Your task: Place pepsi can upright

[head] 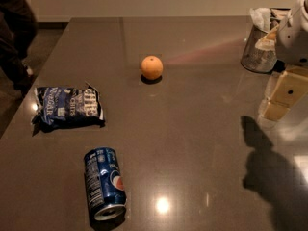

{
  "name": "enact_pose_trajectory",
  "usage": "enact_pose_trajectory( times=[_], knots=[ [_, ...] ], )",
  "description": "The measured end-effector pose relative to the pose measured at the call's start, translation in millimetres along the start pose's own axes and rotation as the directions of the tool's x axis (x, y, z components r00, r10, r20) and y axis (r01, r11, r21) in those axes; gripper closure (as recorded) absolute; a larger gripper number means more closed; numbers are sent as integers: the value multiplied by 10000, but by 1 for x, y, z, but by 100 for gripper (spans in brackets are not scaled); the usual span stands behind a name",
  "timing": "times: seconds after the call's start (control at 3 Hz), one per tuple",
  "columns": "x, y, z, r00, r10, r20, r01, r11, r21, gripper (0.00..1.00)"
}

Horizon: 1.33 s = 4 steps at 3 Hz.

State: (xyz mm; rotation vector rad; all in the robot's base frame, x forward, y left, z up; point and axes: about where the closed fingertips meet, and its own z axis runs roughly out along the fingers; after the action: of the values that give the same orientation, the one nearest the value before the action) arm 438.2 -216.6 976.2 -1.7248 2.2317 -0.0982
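Nothing seems done yet: the can [105, 183] lies on its side at the front left of the counter [202, 129], well apart from our hand [283, 97] at the right, which is open, so grasping and standing it remain.

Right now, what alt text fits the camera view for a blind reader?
A pepsi can lies on its side on a dark table, with the gripper far off at the picture's right edge. A chip bag and orange sit beyond.
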Motion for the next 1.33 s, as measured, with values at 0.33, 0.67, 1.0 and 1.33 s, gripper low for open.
enact_pose_trajectory(
  times=[0.33,0.67,1.0,1.33],
  knots=[
    [-1,0,-1,10000,-25,31,25,10000,16,0],
    [-24,12,1,9935,-962,604,974,9951,-172,0],
    [-62,43,5,9475,-2817,1515,2902,9562,-374,0],
    [-98,83,11,8418,-4827,2415,5087,8591,-564,0]
  ],
)
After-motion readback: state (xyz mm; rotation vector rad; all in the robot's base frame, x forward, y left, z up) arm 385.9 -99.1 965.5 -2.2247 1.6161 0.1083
